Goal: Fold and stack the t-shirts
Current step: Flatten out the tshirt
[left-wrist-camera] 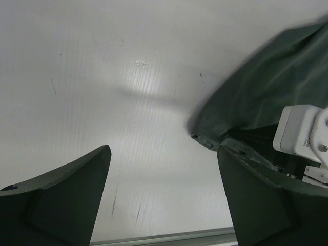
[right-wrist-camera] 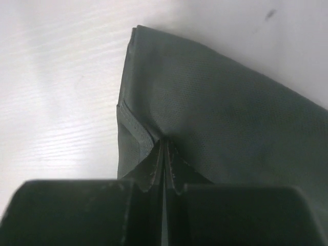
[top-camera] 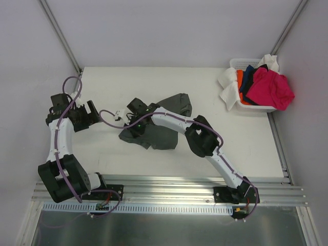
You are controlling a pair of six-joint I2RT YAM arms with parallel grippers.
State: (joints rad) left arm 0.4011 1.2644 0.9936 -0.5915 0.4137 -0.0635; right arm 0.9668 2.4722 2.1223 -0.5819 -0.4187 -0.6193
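A dark charcoal grey t-shirt (top-camera: 164, 123) lies crumpled on the white table's middle. My right gripper (top-camera: 134, 125) is shut on its hemmed corner at the shirt's left edge; the right wrist view shows the jaws pinched on the grey cloth (right-wrist-camera: 215, 118). My left gripper (top-camera: 84, 114) is open and empty at the table's left side, apart from the shirt. In the left wrist view the shirt's edge (left-wrist-camera: 261, 87) lies beyond the right finger. More t-shirts, magenta-pink (top-camera: 271, 88), navy (top-camera: 250, 74), orange (top-camera: 239, 82) and white (top-camera: 228, 84), are heaped in the basket.
A white plastic basket (top-camera: 259, 106) stands at the table's back right corner. Metal rails (top-camera: 169, 184) run along the near edge by the arm bases. Grey walls enclose the table on the left, back and right.
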